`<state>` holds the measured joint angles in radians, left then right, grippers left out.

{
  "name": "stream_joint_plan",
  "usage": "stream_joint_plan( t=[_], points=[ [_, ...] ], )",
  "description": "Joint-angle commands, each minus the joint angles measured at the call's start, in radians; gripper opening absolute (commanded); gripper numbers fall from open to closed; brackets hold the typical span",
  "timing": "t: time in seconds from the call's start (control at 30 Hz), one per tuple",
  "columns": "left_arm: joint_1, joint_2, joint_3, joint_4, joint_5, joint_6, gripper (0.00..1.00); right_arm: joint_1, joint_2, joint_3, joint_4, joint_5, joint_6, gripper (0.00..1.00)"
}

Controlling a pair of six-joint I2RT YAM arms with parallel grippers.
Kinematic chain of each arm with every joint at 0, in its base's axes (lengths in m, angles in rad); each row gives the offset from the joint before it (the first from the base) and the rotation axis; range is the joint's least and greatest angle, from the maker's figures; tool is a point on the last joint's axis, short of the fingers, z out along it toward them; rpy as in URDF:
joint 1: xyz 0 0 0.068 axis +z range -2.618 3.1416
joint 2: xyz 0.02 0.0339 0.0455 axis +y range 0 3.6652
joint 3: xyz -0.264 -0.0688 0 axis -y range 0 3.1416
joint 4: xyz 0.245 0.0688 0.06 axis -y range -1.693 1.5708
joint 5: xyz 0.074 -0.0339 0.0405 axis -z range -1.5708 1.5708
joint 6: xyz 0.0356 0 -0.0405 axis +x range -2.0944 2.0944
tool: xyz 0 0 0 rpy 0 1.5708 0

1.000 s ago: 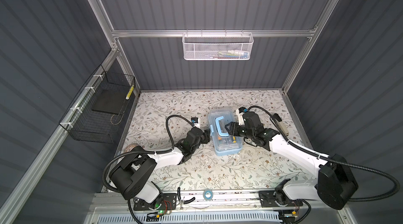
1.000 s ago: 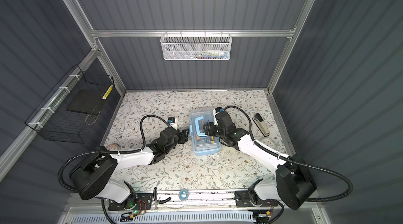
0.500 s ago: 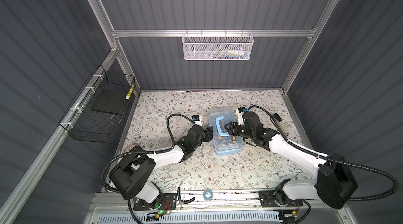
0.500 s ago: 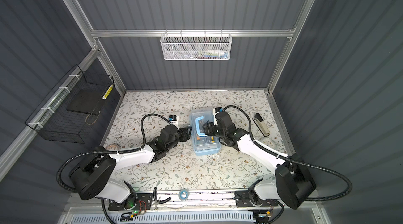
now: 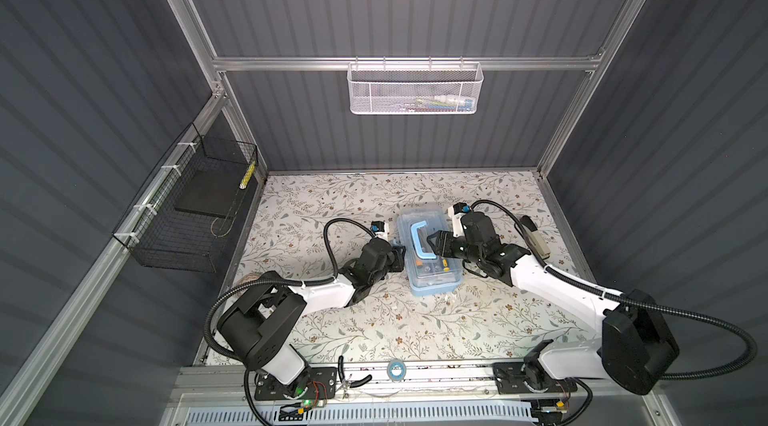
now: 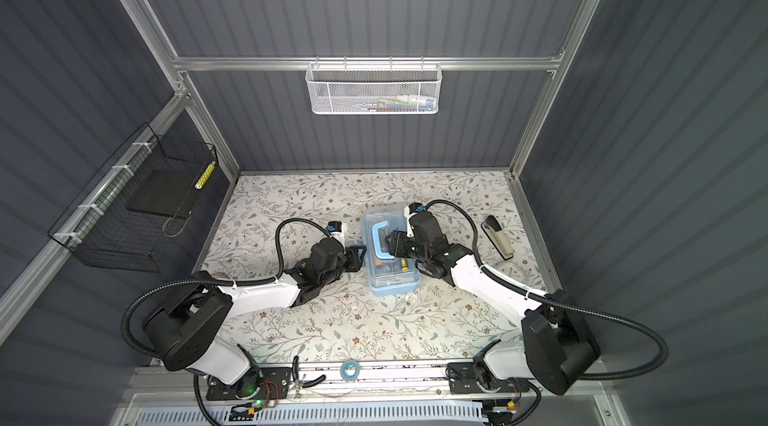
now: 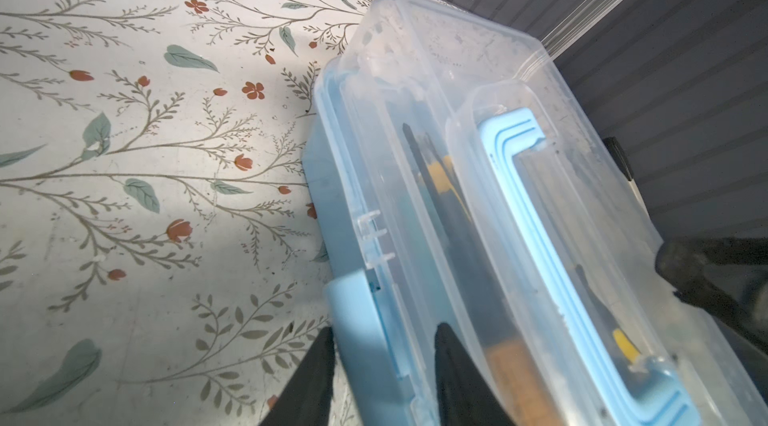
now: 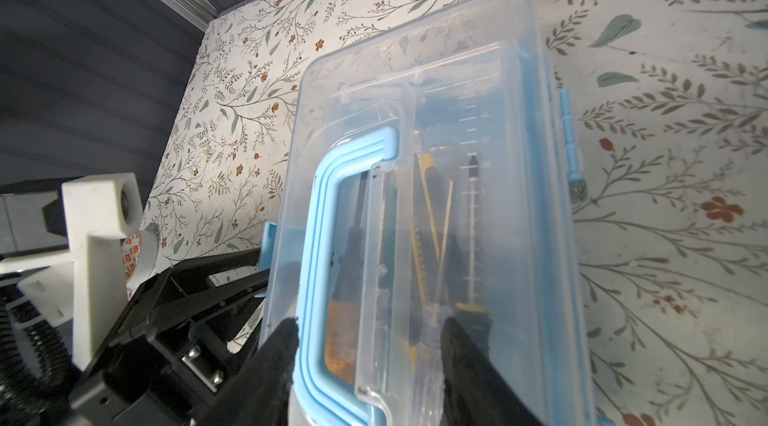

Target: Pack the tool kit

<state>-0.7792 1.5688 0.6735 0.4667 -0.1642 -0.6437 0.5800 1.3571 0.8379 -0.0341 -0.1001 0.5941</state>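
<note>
A: How far along with the packing?

B: Close to finished, judging by the tool kit (image 5: 430, 274): found mid-tabletop (image 5: 332, 204), between both arms, with the clear lid (image 7: 415, 71) down over a screwdriver (image 8: 472, 212) and a yellow-and-black knife (image 8: 424, 179). Looks to be at the latching step.

A: Anything left outside?

B: Can make out a stapler-like thing (image 5: 536, 237) near the right wall, well apart from the case, and a tape roll (image 5: 395, 369) by the front rail. Cannot tell whether meant for the kit.

A: And the left arm?

B: Stretched low across the tabletop toward the case's left side. Carries the left tool (image 7: 384, 330) part-way apart, straddling the light-blue latch (image 7: 357, 320) and the lid's edge: one finger (image 7: 316, 366) outside the flap, the other over the lid. Cannot tell whether squeezing or merely bracketing.

A: Right arm?

B: Extended in from the opposite side, wrist above the case. Carries the right tool (image 8: 370, 324) roughly half apart, tips down on the lid astride the long bar of the handle (image 8: 328, 204), lying flat in its recess. Nothing clamped, as far as visible; probably just pinning the lid.

A: Left to do?

B: Snapping the latch home, then letting go. Worth watching for the case sliding sideways under the squeeze.
</note>
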Motion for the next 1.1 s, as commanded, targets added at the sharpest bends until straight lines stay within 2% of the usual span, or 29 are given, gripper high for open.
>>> stream_joint_plan(
  t=[0.0, 0.13, 0.47, 0.63, 0.9, 1.07],
  points=[
    [-0.006, -0.024, 0.027, -0.016, -0.005, 0.004, 0.4, -0.002, 0.045, -0.03, -0.134, 0.016, -0.004, 0.57],
    [-0.005, -0.042, 0.024, -0.011, 0.001, 0.007, 0.4, -0.002, 0.051, -0.028, -0.134, 0.012, -0.004, 0.57],
    [-0.004, -0.051, 0.022, 0.046, 0.095, 0.004, 0.4, -0.003, 0.063, -0.028, -0.132, 0.01, 0.0, 0.57],
    [-0.005, -0.034, 0.019, 0.079, 0.124, 0.001, 0.35, -0.002, 0.071, -0.028, -0.131, 0.005, 0.001, 0.56],
    [-0.005, -0.014, 0.019, 0.114, 0.16, -0.004, 0.34, -0.002, 0.082, -0.023, -0.135, 0.009, -0.001, 0.56],
    [-0.005, 0.002, 0.022, 0.142, 0.191, -0.013, 0.39, -0.002, 0.091, -0.022, -0.134, 0.005, 0.0, 0.56]
  ],
)
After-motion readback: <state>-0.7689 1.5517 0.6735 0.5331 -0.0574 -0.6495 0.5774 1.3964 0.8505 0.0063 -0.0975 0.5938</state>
